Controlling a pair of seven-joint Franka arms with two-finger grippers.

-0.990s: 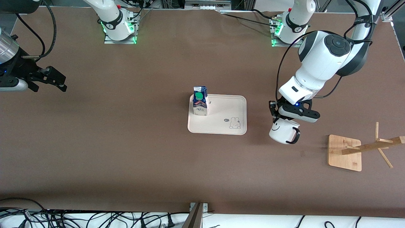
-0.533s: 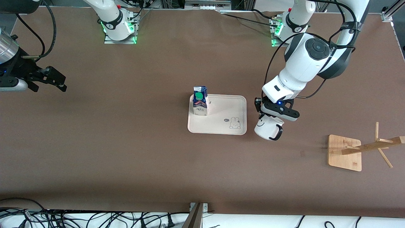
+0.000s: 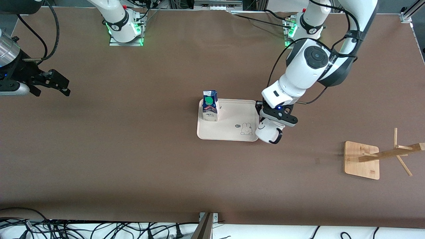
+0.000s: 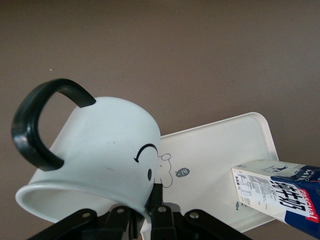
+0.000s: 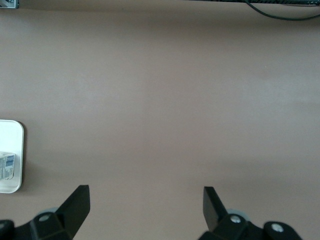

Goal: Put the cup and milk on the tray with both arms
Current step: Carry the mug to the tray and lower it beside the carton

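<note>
Front view, change: we see the left end effector [image 3: 270, 122], which a second ago hung over bare desk [image 3: 132, 159] near the wooden rack [image 3: 368, 159], now over the tray's [image 3: 229, 134] rim at the left arm's end. We judge that only lowering and release remain.
Front view, milk: the gable-top milk carton [image 3: 210, 109] stands upright on the tray, unmoved, at the right arm's end.
Front view, right arm: we see the right end effector [image 3: 53, 84] waiting, spread and empty, over the desk edge.
Left wrist view: the left end effector [image 4: 145, 212] pinches the glossy, rounded enamel cup [image 4: 100, 160] by its rim, tilted, above the smooth cream tray [image 4: 220, 155].
Right wrist view: matte brown desk [image 5: 165, 100], empty spread fingers [image 5: 75, 205].
</note>
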